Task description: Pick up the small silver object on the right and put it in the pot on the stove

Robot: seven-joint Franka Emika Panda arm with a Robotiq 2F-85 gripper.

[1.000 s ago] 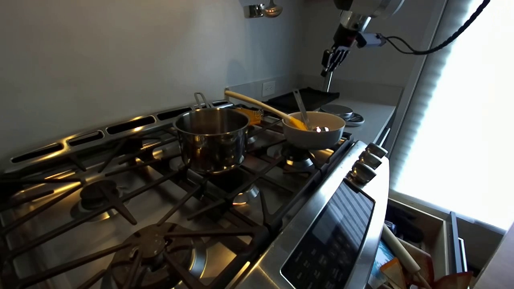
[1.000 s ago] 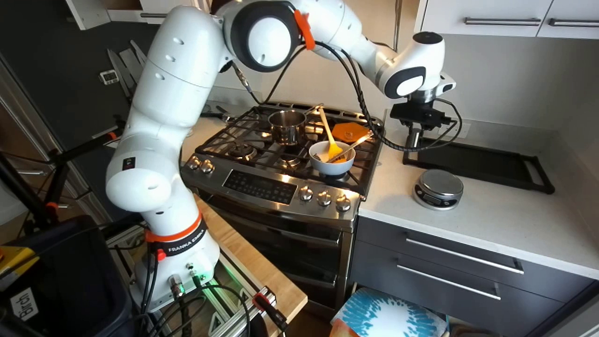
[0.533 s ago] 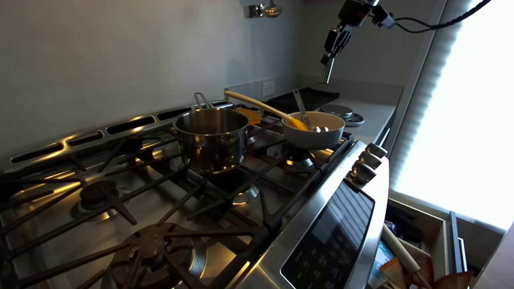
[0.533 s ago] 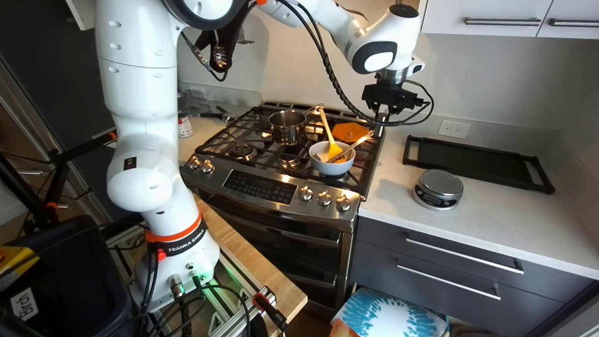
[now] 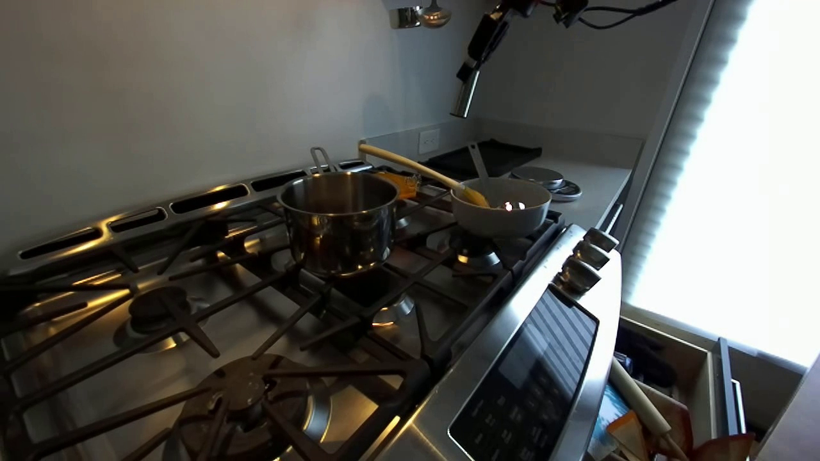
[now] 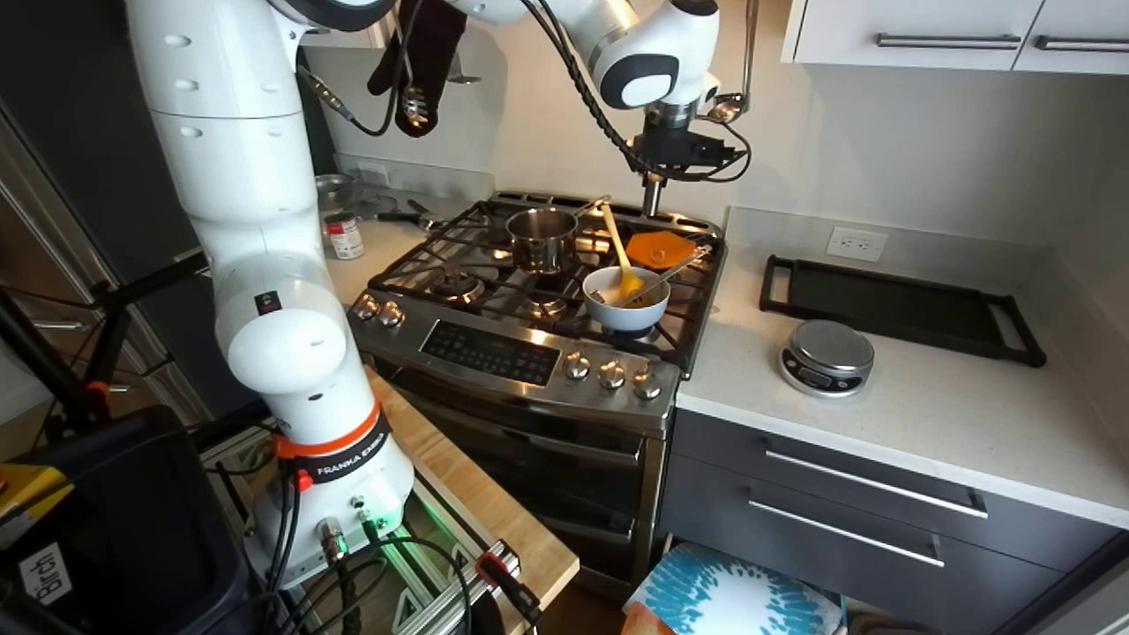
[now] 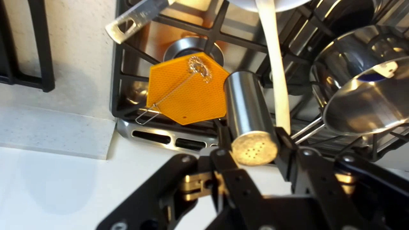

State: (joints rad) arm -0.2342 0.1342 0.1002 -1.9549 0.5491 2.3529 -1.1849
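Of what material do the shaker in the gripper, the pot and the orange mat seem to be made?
Shaker: probably steel with a satin finish, from its soft grey sheen. Pot: most likely polished stainless steel; its wall shows sharp reflections. Orange mat: perhaps silicone, matte with fine texture; rubber is possible too.

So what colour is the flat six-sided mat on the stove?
The mat is orange, with a fine all-over texture. It shows best in the wrist view.

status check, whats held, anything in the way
End effector shut on silver shaker, aloft. Shaker not yet in pot on stove. Wooden handle between shaker and pot in wrist view, maybe in the way.
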